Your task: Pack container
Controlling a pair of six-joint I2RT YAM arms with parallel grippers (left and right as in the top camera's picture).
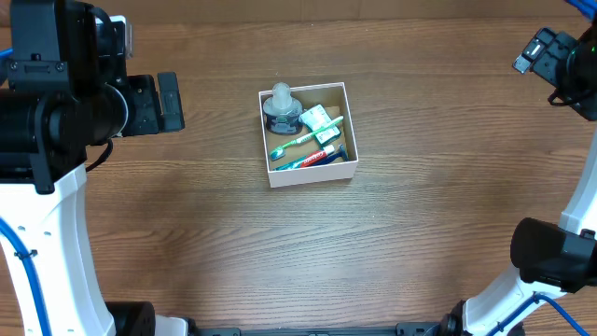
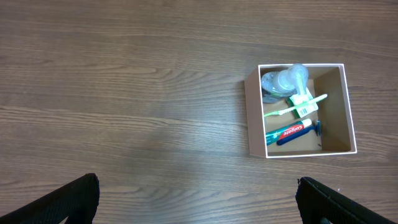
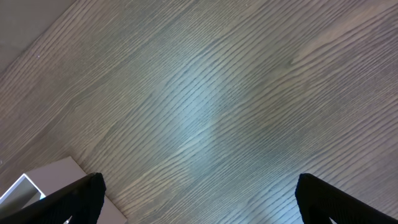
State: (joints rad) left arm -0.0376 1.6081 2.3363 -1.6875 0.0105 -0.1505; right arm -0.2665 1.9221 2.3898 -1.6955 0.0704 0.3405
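The container [image 1: 312, 175] is a square white box with a brown inside, at the table's middle. In it lie a clear capped bottle [image 1: 281, 106], a green toothbrush [image 1: 297, 142], a toothpaste tube [image 1: 313, 157] and a small white-and-green packet [image 1: 320, 119]. My left gripper [image 1: 171, 101] is open and empty, raised well to the left of the container. The left wrist view shows its jaws [image 2: 198, 200] wide apart over bare wood, with the container [image 2: 254, 118] ahead. My right gripper [image 1: 535, 51] is open and empty at the far right; its jaws [image 3: 199, 194] frame bare wood, with a container corner [image 3: 46, 177] at the left.
The wooden table [image 1: 187, 233] surrounds the container on all sides. The arm bases stand at the front left [image 1: 47, 252] and front right [image 1: 560, 257].
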